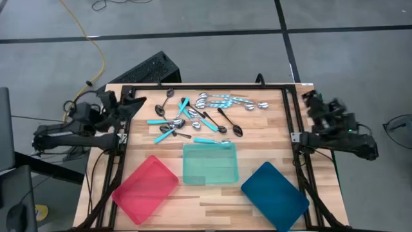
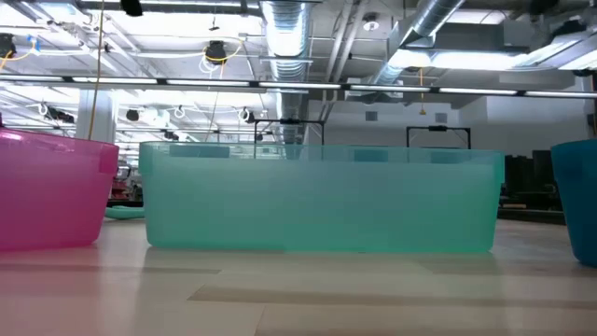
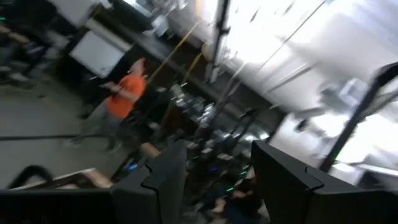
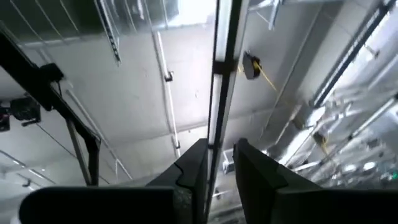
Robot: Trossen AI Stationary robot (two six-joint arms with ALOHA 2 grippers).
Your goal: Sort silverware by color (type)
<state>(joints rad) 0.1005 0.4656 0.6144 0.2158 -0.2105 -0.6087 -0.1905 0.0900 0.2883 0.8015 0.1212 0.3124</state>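
Grey floor [image 1: 212, 16], exposed ceiling ducts [image 2: 289, 23]

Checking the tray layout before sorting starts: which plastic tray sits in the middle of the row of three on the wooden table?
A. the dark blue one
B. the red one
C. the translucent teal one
C: in the high view the translucent teal plastic tray lies between the red plastic tray and the dark blue plastic tray.

No readable text, label, brand, number or sign anywhere: none on trays, table, arms, nor in room behind. Distant fixtures and equipment carry nothing legible from here.
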